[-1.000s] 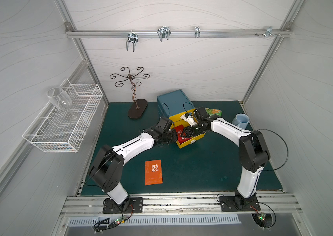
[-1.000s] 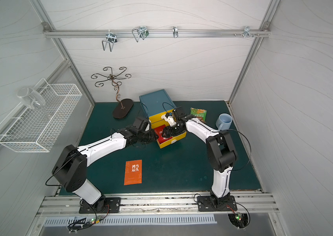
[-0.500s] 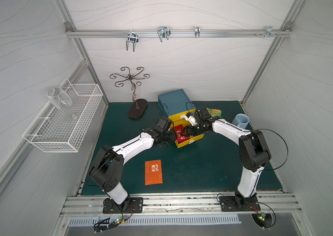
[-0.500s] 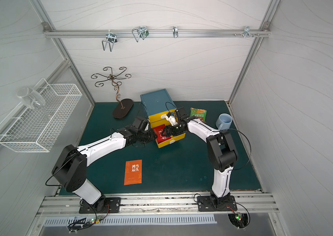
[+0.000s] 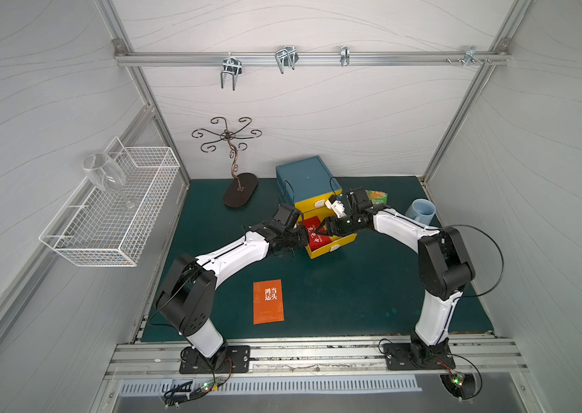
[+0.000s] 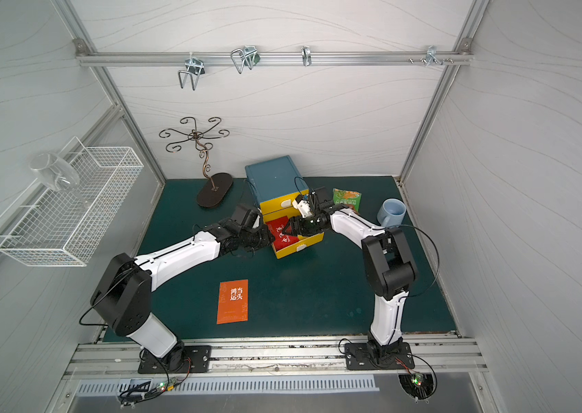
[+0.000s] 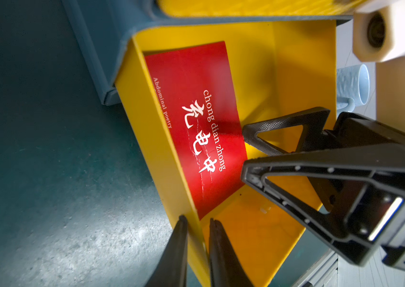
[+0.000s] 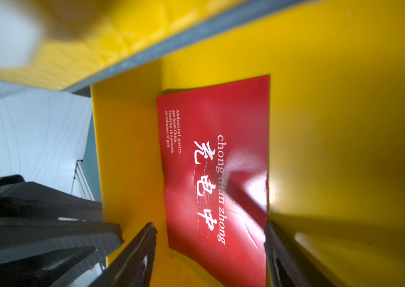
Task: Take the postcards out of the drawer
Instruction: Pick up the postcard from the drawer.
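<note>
Inspecting both arms as they stand, I find my left pincer [image 7: 197,218] pinched on a side wall of the yellow drawer [image 7: 146,129], with one finger outside the wall and one inside it. The drawer is pulled out of the lower slot of the blue cabinet [image 5: 304,175], which stands towards the back of the green counter [image 5: 354,293]. The yellow front above it is closed. My right pincer [image 8: 209,225] is spread wide and reaches down into the drawer from the opposite side. Its two fingers stand either side of one end of the red postcard [image 8: 216,161], and the left wrist view shows one fingertip [image 7: 245,131] at the card's long edge. I cannot tell whether that tip presses on the card or only meets it. The red postcard lies inside the drawer, printed face up with white characters, and its far long edge is against the wall that my left pincer grips. It looks slightly tilted rather than flat on the drawer floor. Whether another card lies under it cannot be seen. Both top views show the orange postcard [image 5: 268,302] lying flat on the counter, well apart from the drawer and nearer the arm bases. A green packet [image 6: 346,198] lies beside the cabinet, and a blue mug [image 5: 421,212] stands further out on that side, both untouched.
</note>
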